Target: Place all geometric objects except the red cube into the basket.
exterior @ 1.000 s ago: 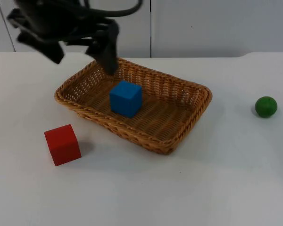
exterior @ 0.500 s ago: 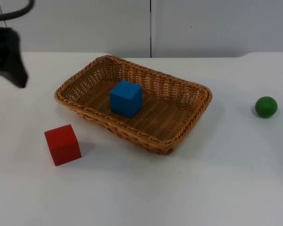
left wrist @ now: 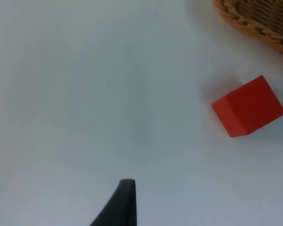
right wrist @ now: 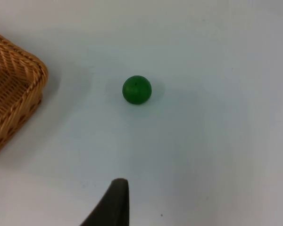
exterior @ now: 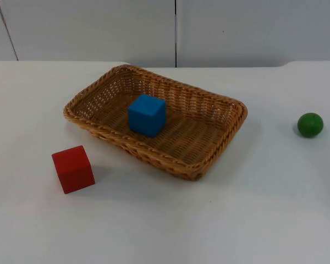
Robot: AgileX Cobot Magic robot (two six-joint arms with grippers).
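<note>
Left gripper [left wrist: 125, 207]: over bare white table [exterior: 170, 225], with the red cube [left wrist: 248, 106] and a corner of the wicker basket [left wrist: 254, 21] near; finger spread cannot be told. Right gripper [right wrist: 114, 205]: over the table facing the green ball [right wrist: 137, 89], basket corner to one side; spread likewise cannot be told. In the top view the basket [exterior: 231, 129] sits mid-table with the blue cube [exterior: 147, 114] inside, resting on its floor. Red cube [exterior: 73, 169] stands just outside the basket's near-left rim, apart from it. Green ball [exterior: 310, 125] lies well apart to the right. Grey partition wall [exterior: 236, 30] closes the far edge, more than one seam visible.
</note>
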